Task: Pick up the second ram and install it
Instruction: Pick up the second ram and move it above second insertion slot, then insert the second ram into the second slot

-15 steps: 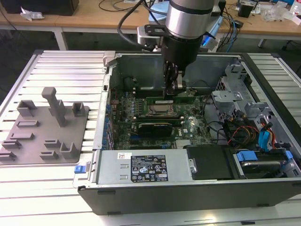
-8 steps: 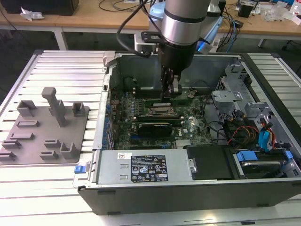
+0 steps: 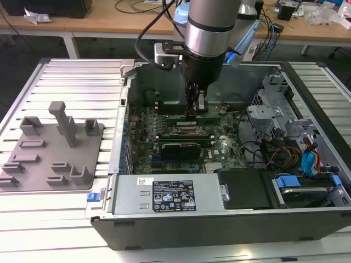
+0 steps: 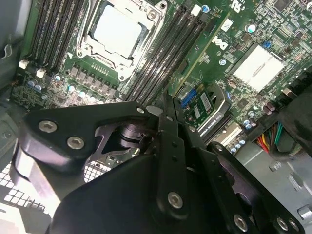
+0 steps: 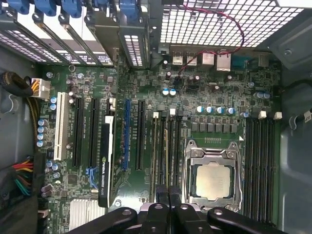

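The second ram (image 3: pixel 213 117), a thin dark-green stick, is held on edge above the memory slots beside the silver-framed processor socket (image 3: pixel 186 130) inside the open computer case. My gripper (image 3: pixel 196 112) reaches straight down onto the stick, fingers closed on it, and hides part of it. In the first wrist view the closed gripper (image 5: pixel 168 194) sits over the slots beside the socket (image 5: pixel 213 181). In the second wrist view the gripper (image 4: pixel 168 105) lines up with the dark slots next to the socket (image 4: pixel 119 31).
A black ribbed card (image 3: pixel 178 149) lies in front of the socket. The case wall (image 3: pixel 123 109), a power supply (image 3: pixel 164 194) and bundled cables (image 3: pixel 285 153) hem in the board. A grey fixture (image 3: pixel 52 148) stands on the slatted table at the exterior view's left.
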{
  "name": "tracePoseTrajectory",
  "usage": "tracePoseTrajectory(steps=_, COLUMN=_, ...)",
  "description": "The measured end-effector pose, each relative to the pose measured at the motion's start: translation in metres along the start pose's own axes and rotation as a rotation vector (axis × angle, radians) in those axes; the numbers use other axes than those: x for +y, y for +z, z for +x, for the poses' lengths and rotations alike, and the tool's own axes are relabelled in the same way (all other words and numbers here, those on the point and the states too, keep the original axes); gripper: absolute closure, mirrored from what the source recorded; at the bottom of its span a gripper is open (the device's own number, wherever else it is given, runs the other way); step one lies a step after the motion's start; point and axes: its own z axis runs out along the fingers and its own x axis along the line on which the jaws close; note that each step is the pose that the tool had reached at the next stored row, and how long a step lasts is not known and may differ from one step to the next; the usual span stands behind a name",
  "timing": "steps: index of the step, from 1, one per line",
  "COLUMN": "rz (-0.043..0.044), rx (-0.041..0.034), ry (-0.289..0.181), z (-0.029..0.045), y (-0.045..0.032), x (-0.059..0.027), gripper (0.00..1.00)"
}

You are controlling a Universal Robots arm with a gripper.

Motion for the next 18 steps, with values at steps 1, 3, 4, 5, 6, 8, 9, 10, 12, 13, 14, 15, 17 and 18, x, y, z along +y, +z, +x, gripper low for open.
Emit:
tracePoseTrajectory(steps=1, rz=0.0, rx=0.0003, ry=0.0, z=-0.0002, y=0.0001, x=0.0, gripper=0.91)
tracePoseTrajectory(steps=3, rz=0.0, rx=0.0005, ry=0.0, z=-0.0003, y=0.0001, x=0.0, gripper=0.91)
tracePoseTrajectory(steps=4, rz=0.0, rx=0.0005, ry=0.0, z=-0.0004, y=0.0002, x=0.0, gripper=0.91)
tracePoseTrajectory(steps=5, rz=0.0, rx=0.0008, ry=0.0, z=-0.0005, y=0.0003, x=0.0, gripper=0.91)
tracePoseTrajectory(steps=6, rz=-0.0001, rx=0.0009, ry=0.0, z=-0.0006, y=0.0003, x=0.0, gripper=0.91)
tracePoseTrajectory(steps=8, rz=-0.0001, rx=0.0011, ry=0.0, z=-0.0007, y=0.0004, x=-0.0001, gripper=0.91)
tracePoseTrajectory(steps=9, rz=-0.0001, rx=0.0012, ry=0.0, z=-0.0007, y=0.0004, x=-0.0001, gripper=0.91)
tracePoseTrajectory(steps=10, rz=0.0, rx=0.0012, ry=0.0, z=-0.0008, y=0.0004, x=-0.0001, gripper=0.91)
tracePoseTrajectory(steps=12, rz=-0.0001, rx=0.0013, ry=0.0, z=-0.0008, y=0.0004, x=-0.0001, gripper=0.91)
tracePoseTrajectory(steps=13, rz=0.0, rx=0.0012, ry=0.0, z=-0.0009, y=0.0016, x=-0.0001, gripper=0.91)
tracePoseTrajectory(steps=14, rz=-0.0001, rx=0.0013, ry=0.0, z=-0.0008, y=0.0033, x=-0.0002, gripper=0.91)
tracePoseTrajectory(steps=15, rz=0.0, rx=0.0012, ry=0.0, z=-0.0008, y=0.0042, x=-0.0002, gripper=0.91)
tracePoseTrajectory(steps=17, rz=-0.0001, rx=0.0013, ry=0.001, z=-0.0008, y=0.0059, x=-0.0003, gripper=0.91)
tracePoseTrajectory(steps=18, rz=-0.0001, rx=0.0013, ry=0.001, z=-0.0008, y=0.0067, x=-0.0003, gripper=0.91)
